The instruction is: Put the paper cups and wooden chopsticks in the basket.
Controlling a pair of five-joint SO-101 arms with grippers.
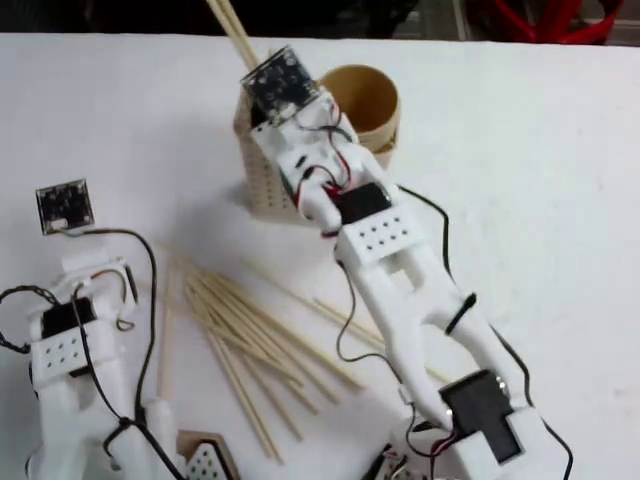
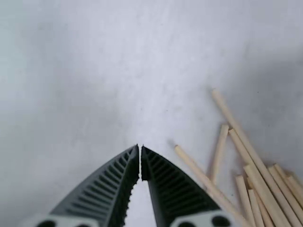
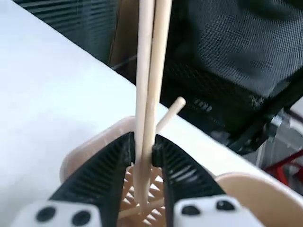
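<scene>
My right gripper (image 3: 142, 150) is shut on two wooden chopsticks (image 3: 150, 71), held upright over the perforated beige basket (image 3: 83, 153). Their lower ends reach into the basket, where another chopstick (image 3: 171, 109) leans. In the high view the held pair (image 1: 232, 30) sticks up above the basket (image 1: 262, 175) at the back middle of the table. A paper cup (image 1: 362, 100) stands in the right part of the basket. Several loose chopsticks (image 1: 250, 340) lie fanned out on the table. My left gripper (image 2: 140, 152) is shut and empty, just above the table beside their ends (image 2: 236, 161).
The white table (image 1: 520, 180) is bare to the right and at the back left. The right arm (image 1: 400, 280) stretches from the front edge to the basket, over part of the chopstick pile. The left arm (image 1: 70, 350) stands at the front left. Dark chairs show beyond the table's far edge.
</scene>
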